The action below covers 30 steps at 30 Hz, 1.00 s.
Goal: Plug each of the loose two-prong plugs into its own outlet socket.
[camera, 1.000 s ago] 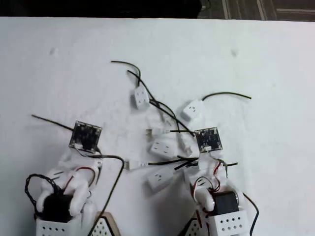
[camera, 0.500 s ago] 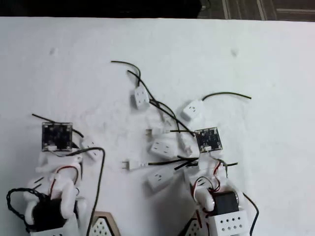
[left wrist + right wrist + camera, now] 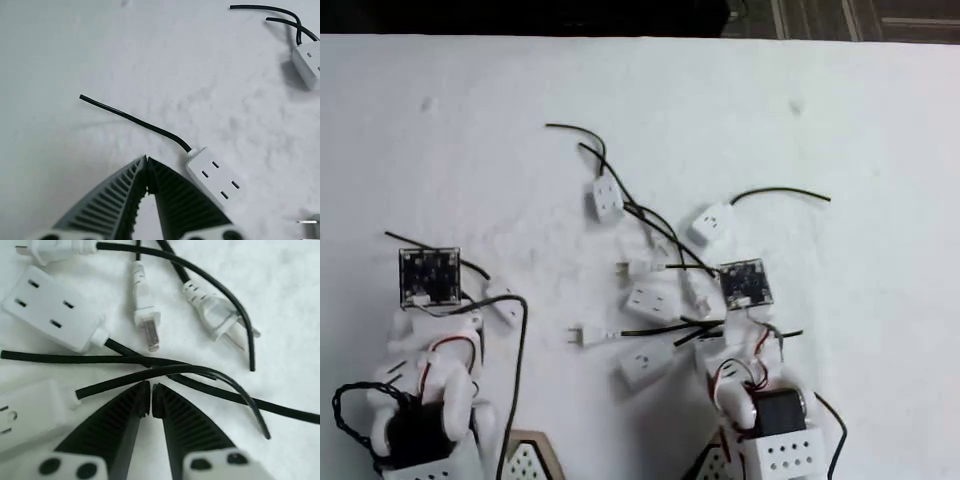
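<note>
Risk: both hands clenched empty, left hand (image 3: 147,165) by the lone outlet (image 3: 503,306) lower left, right hand (image 3: 150,390) over tangled plugs (image 3: 638,268) mid-frame, where crossed cords (image 3: 665,328) likely snag and drag neighbours.

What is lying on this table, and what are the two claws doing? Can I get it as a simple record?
Table: white, strewn with cords
Left gripper: shut, empty, beside a white socket
Right gripper: shut, empty, over crossed black cables
Plugs near right gripper: straight plug and slanted plug, both unplugged
Elsewhere: lone plug, prongs free, in no socket
Task state: no plug seen seated in a socket
</note>
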Tool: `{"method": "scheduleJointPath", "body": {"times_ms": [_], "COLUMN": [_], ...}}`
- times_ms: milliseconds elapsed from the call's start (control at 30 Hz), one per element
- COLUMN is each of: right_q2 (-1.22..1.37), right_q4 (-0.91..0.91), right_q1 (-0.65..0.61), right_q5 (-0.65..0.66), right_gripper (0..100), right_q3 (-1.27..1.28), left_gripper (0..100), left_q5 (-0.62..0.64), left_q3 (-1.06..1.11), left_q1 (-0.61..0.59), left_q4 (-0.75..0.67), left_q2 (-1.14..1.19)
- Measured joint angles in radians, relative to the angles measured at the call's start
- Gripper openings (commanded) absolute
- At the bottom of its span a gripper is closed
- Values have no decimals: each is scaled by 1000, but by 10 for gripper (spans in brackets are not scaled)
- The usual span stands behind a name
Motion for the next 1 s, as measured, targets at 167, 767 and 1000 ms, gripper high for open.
{"method": "scheduleJointPath", "body": {"times_ms": [167, 767, 1000], "right_q2": [-3, 419, 1014], "right_q4": [0, 0, 106], "right_q1": [78, 12, -69], "right_q5": [172, 443, 443], "right_gripper": [19, 42, 134], "right_q3": [-115, -663, -961], "left_gripper": [24, 24, 24], "left_q5": [0, -80, -80], "left_q3": [57, 130, 183], "left_q1": [0, -2, -2], "left_q4": [0, 0, -60], "left_q2": [0, 0, 5]}}
